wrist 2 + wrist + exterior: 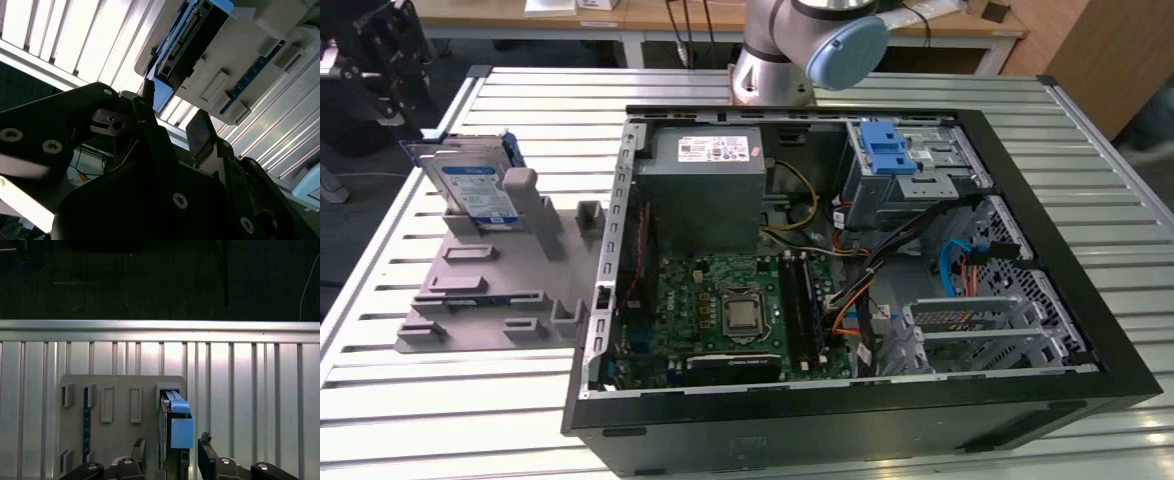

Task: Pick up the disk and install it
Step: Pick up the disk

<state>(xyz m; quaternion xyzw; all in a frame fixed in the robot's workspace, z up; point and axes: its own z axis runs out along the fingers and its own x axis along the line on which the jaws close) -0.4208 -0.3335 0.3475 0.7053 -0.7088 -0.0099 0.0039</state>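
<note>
On the slatted bench (440, 400), the open computer case (854, 425) takes the middle and right of the exterior view. The grey holder (494, 290) lies at frame left. Your disk (471, 188) stands on edge in that holder's slot, upper left of the frame, not yet lifted. In the first wrist view your gripper (171, 446) hangs over it, jaws part open, one either side, neither touching.

Risks, as judged:
- Close off-centre and you may tip the disk in its slot.
- Pinch only the blue rail (181, 430) and it may slip.
- Lift skewed and it may bind against the holder.
</note>
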